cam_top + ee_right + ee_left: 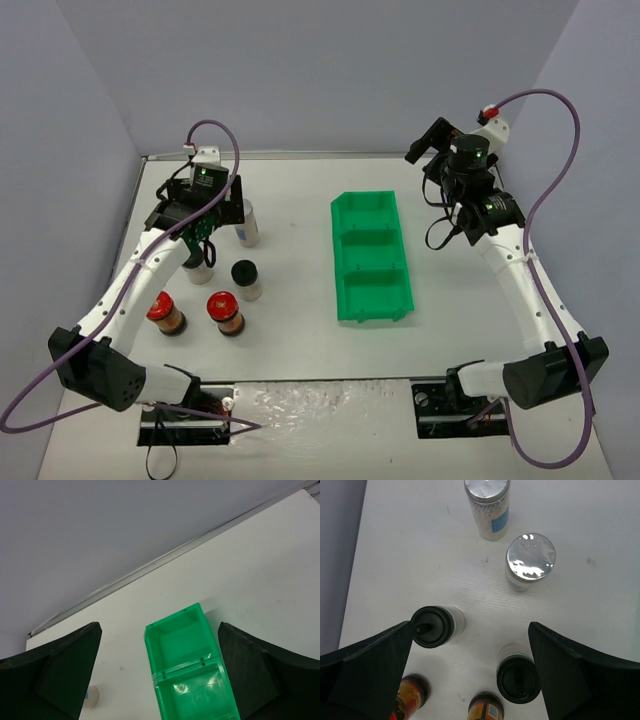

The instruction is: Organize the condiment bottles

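We've got six spice jars (246, 279) bunched on the bench's (290, 330) left side, three-compartment bin (375, 310) to their right.

A green bin (371, 270) lies on the white desk (300, 330), its long side running from near to far. Two cross walls split it into three compartments in a row. Behind the bin, along the desk's far edge, runs a pale strip (300, 156), perhaps metal trim. Beyond that strip and to either side of the bin rise plain grey-blue walls (300, 70).
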Controlling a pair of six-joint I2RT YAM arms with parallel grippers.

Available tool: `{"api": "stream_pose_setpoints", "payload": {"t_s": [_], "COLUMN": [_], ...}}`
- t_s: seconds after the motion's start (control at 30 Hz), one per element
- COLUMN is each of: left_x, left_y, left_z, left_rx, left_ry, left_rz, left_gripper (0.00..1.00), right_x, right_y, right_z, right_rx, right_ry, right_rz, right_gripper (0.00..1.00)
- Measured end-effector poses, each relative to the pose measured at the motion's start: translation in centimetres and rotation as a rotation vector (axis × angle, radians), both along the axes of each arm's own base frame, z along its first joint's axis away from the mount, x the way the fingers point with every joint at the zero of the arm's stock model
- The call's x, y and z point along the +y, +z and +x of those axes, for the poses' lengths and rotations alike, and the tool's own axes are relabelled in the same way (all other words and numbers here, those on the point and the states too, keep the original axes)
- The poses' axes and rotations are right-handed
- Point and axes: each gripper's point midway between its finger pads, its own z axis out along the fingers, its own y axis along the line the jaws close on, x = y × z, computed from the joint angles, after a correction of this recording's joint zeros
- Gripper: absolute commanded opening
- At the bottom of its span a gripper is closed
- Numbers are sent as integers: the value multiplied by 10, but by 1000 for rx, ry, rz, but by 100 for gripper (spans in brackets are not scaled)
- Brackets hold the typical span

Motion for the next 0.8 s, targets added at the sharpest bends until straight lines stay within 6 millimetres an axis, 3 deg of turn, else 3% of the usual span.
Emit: {"api": "stream_pose_setpoints", "payload": {"t_s": [0.17,0.33,0.5,0.63,0.8], "left_x": [9,17,22,31,35], "left_y": [8,8,13,-3,-33], "left_z": [-2,-6,7,16,41], "left_rx": [-18,1,-2,38,100], "left_ry": [37,64,101,134,158], "left_rz": [23,59,83,81,56], "left_gripper": [97,97,97,97,97], "right_x": [-7,10,1,7,16], "right_y": [-8,-33,-44,-50,-65], "right_z": [-14,-42,-49,-44,-34], "right_rx": [6,32,42,52,87], "right_ry": [-69,-28,-61,-42,-17], "right_rz": [0,-25,-47,-40,-46], "right_gripper": [100,100,100,100,100]}}
